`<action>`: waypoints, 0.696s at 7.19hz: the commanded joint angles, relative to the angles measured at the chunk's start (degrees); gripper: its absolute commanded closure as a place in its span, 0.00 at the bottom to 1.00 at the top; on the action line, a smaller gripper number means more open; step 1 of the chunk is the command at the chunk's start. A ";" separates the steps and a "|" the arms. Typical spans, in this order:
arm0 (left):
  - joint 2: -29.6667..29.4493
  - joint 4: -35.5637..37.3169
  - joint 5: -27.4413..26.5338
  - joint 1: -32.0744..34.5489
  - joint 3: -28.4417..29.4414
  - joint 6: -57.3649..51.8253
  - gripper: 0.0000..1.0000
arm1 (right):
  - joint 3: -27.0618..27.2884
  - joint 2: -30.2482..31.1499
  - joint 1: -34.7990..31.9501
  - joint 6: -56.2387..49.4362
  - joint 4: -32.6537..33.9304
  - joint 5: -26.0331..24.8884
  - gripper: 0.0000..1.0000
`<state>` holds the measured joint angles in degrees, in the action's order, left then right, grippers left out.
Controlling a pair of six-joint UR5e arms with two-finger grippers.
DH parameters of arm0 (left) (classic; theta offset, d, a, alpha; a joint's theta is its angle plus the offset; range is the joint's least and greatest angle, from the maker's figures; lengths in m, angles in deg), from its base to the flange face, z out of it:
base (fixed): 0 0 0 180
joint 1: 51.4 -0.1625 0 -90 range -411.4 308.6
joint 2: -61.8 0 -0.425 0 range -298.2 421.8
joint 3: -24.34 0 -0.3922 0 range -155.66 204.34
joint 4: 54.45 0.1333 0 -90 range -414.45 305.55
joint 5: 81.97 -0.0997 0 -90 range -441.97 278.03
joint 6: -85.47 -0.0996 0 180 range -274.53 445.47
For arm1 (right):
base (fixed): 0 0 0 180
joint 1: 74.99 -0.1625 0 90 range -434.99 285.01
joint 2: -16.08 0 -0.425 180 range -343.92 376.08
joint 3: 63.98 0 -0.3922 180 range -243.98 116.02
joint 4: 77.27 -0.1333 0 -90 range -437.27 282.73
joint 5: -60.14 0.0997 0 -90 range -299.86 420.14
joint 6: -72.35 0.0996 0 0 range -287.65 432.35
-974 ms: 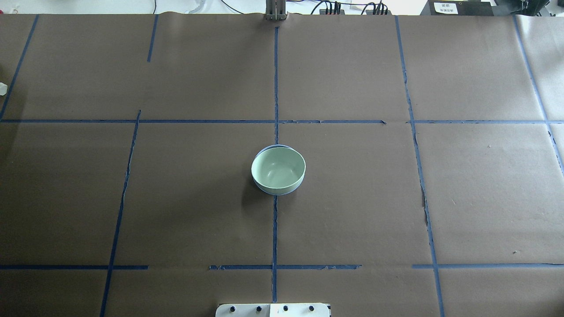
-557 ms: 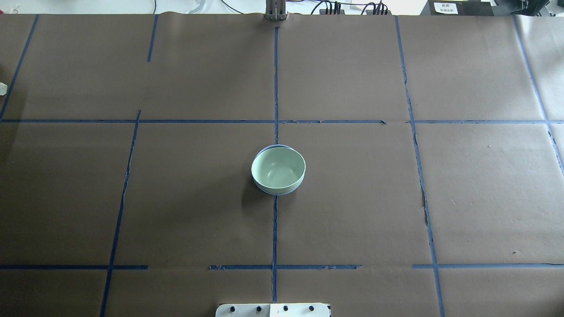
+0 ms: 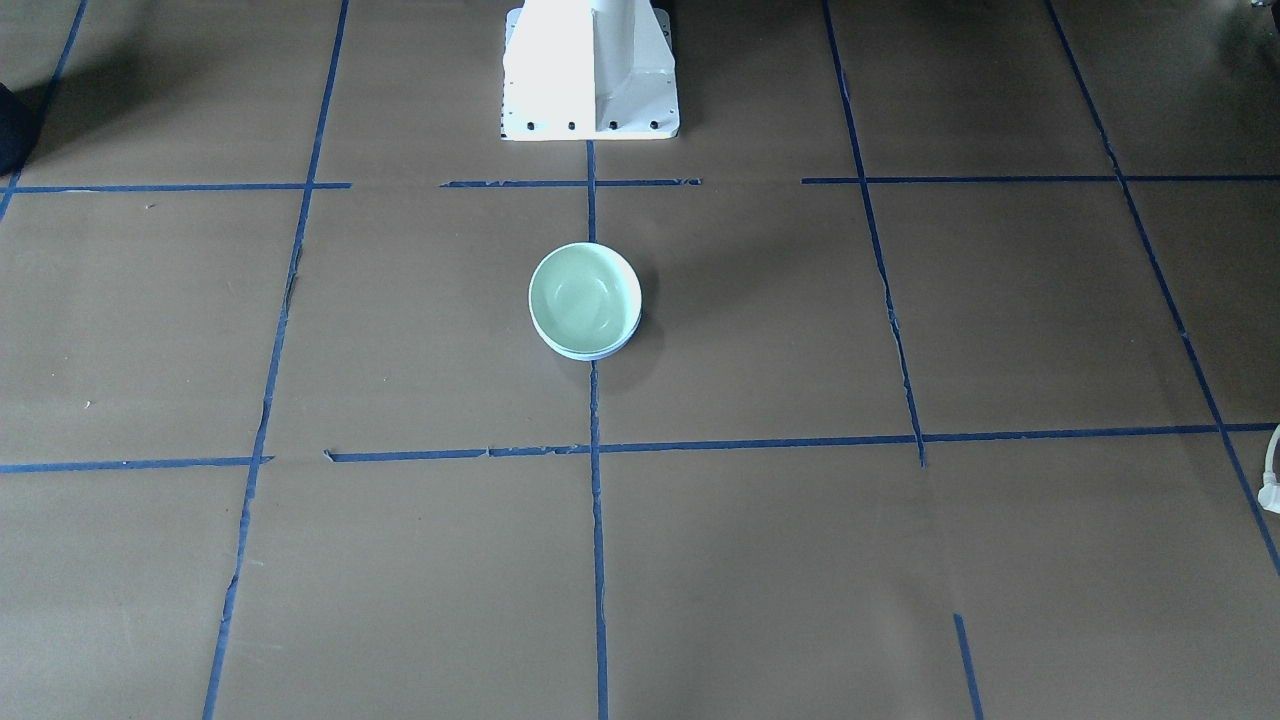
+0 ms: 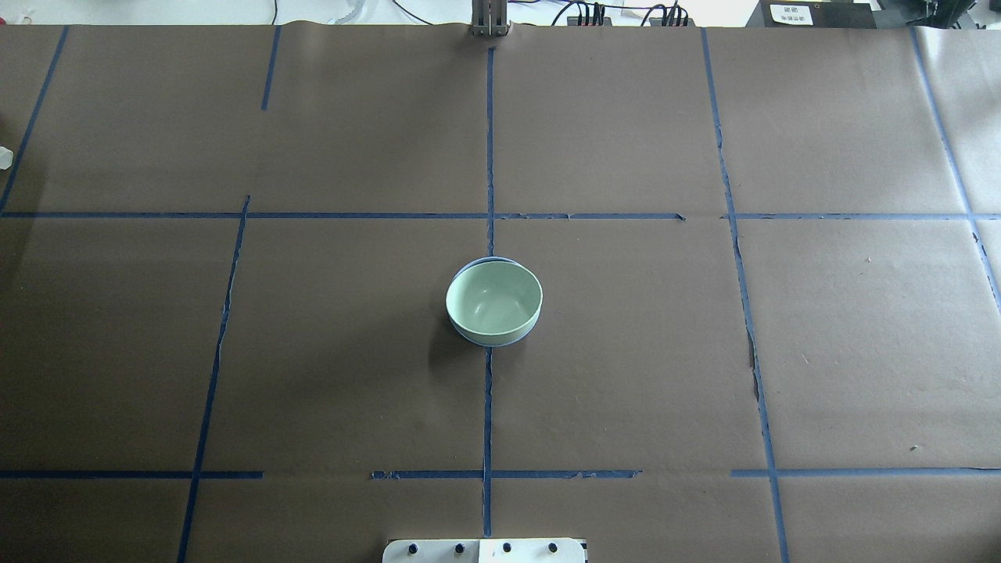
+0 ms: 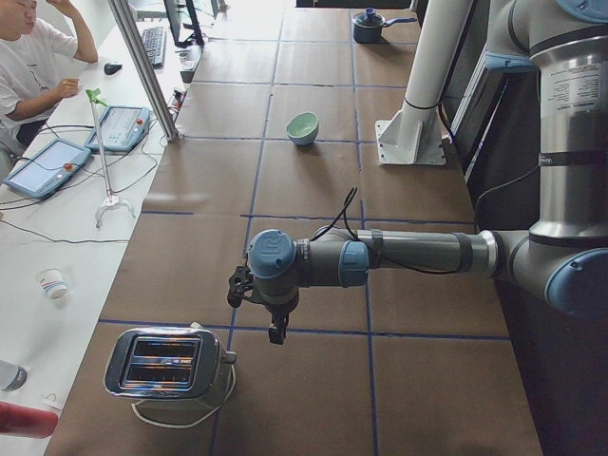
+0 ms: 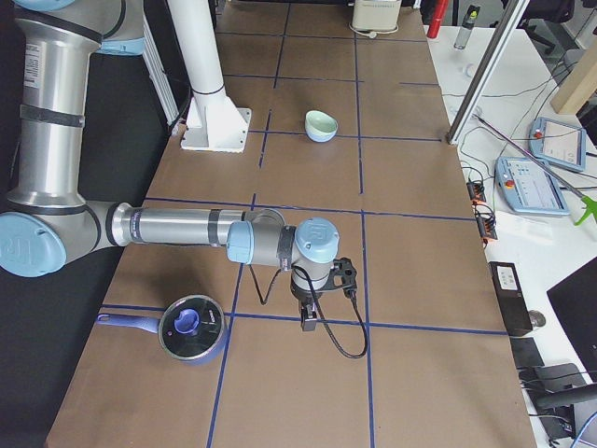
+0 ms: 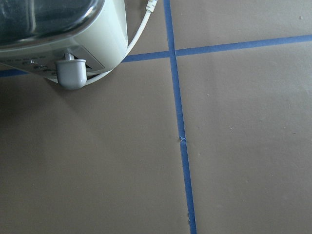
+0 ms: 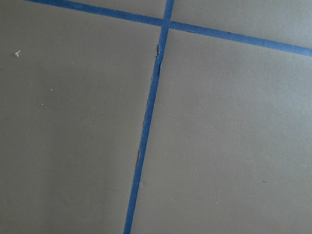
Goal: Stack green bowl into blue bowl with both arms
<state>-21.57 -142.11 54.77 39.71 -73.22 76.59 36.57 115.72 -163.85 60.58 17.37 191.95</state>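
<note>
Overhead exterior view: we judge the stacking done, so the best course is to leave the stack untouched. The left gripper (image 5: 275,331) and right gripper (image 6: 309,321) hover at opposite table ends, well apart from it; we cannot tell how their jaws stand. The small, glossy, pale mint-green bowl (image 4: 494,301) sits upright inside the pale periwinkle-blue bowl (image 4: 493,343) at the table's centre, with only a thin blue rim showing.
</note>
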 commanded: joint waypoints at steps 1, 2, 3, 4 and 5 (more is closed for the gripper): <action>-0.04 -0.06 -0.07 0.04 -0.09 0.09 0.00 | 0.17 -0.15 0.00 0.00 -0.06 0.03 0.00; -0.12 -0.06 -0.07 -0.05 -0.09 0.09 0.00 | 0.18 -0.06 0.00 0.00 -0.06 0.03 0.00; -0.12 -0.06 -0.07 0.04 -0.26 0.09 0.00 | 0.18 -0.06 0.00 -0.09 -0.15 0.03 0.00; -0.12 -0.06 -0.07 -0.05 -0.52 0.09 0.00 | 0.44 -0.15 0.00 -0.18 -0.15 0.03 0.00; -0.12 -0.06 -0.07 -0.05 -0.53 0.09 0.00 | 0.53 -0.15 0.00 -0.09 -0.15 0.03 0.00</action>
<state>-21.69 -142.17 54.70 39.68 -73.64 76.68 36.94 115.60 -163.85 60.46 17.23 191.98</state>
